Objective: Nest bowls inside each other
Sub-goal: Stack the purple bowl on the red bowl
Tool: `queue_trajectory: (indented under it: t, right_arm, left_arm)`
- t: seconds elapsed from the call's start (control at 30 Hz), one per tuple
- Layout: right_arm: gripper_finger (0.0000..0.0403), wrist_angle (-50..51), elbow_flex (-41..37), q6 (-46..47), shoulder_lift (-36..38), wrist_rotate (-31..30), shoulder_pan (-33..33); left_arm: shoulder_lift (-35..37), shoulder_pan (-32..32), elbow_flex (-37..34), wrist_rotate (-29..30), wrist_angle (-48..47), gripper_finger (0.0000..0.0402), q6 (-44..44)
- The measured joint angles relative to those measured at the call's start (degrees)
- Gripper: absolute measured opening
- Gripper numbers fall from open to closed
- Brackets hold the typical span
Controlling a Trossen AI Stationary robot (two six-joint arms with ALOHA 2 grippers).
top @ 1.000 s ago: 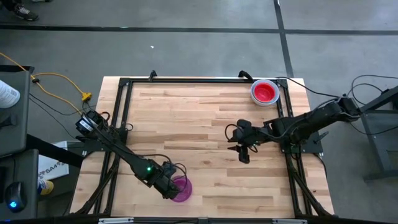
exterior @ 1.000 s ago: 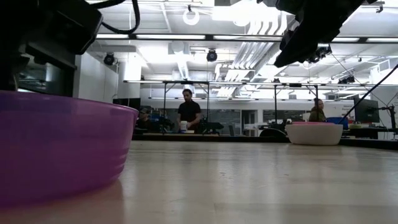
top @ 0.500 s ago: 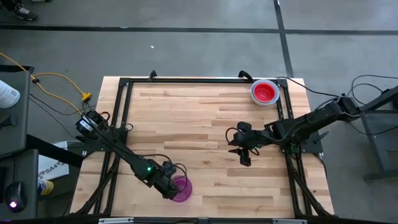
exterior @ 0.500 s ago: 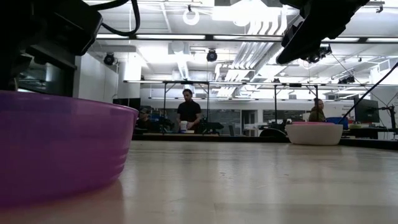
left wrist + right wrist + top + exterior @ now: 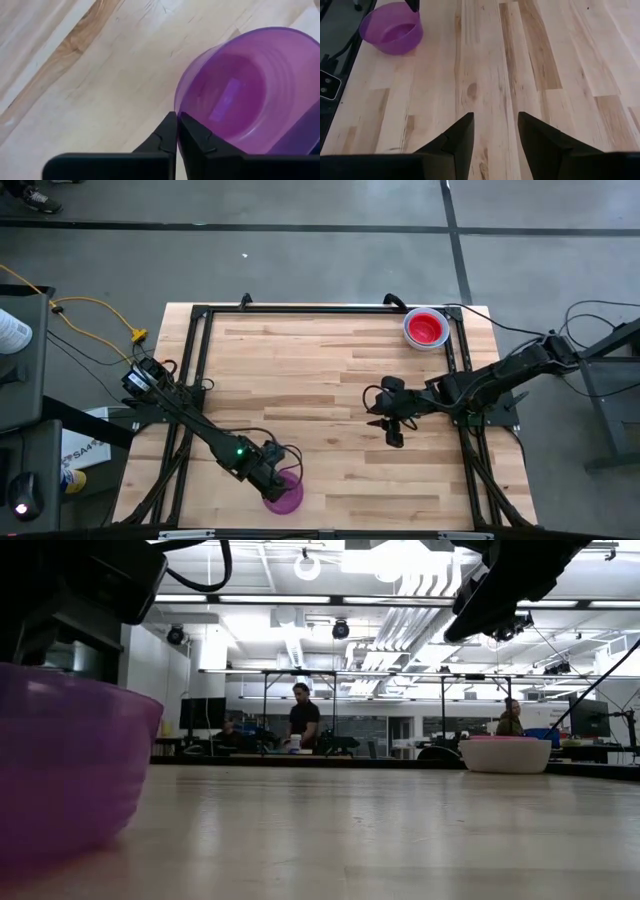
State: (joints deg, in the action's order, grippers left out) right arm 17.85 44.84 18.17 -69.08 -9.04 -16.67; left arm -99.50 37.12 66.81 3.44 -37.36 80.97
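Note:
A purple bowl (image 5: pixel 285 493) sits near the table's front edge, left of centre; it also shows close up in the low view (image 5: pixel 60 770) and as the purple bowl (image 5: pixel 392 31) in the right wrist view. My left gripper (image 5: pixel 270 480) is shut on its rim. A red bowl (image 5: pixel 426 328) sits inside a white bowl (image 5: pixel 505 753) at the far right corner. My right gripper (image 5: pixel 393 435) hangs open above bare wood right of centre, holding nothing. My left gripper (image 5: pixel 178 117) pinches the purple bowl's rim (image 5: pixel 176 106) between its two fingers, one on the outer wall and one inside. The fingers come from above, slanting down. The bowl is tipped, with its base on the table.
A black frame (image 5: pixel 200 315) runs along the table's edges. The wood between the purple bowl and the red bowl is bare. People and desks (image 5: pixel 303 725) show in the room beyond the table.
My left gripper has shut on the purple bowl's rim and rolled a little. The bowl has slid slightly toward the table's near left and now sits tipped.

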Motion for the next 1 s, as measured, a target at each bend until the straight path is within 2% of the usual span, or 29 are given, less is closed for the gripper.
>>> queue_trajectory:
  t: [0.27, 0.57, 0.77, 1.0]
  right_arm:
    - [0.0146, -0.53, 0.0, 0.0, 0.0, 0.03, 0.0]
    - [0.0146, -1.49, 0.0, -4.11, 0.0, 3.51, -1.07]
    - [0.0146, -5.61, 0.0, -8.81, 0.0, 3.62, -4.32]
    - [0.0146, -6.12, 0.0, -9.35, 0.0, 3.02, -7.72]
  left_arm:
    - [0.0, -0.44, 0.0, 4.52, -0.17, 0.0002, -4.72]
    - [0.0, -7.56, 0.18, -0.73, -1.81, 0.0001, -14.76]
    - [-0.04, -14.0, 6.19, -1.05, -6.79, 0.0001, -26.0]
    - [-0.04, -21.1, 14.43, -1.62, -11.83, 0.0, -37.62]
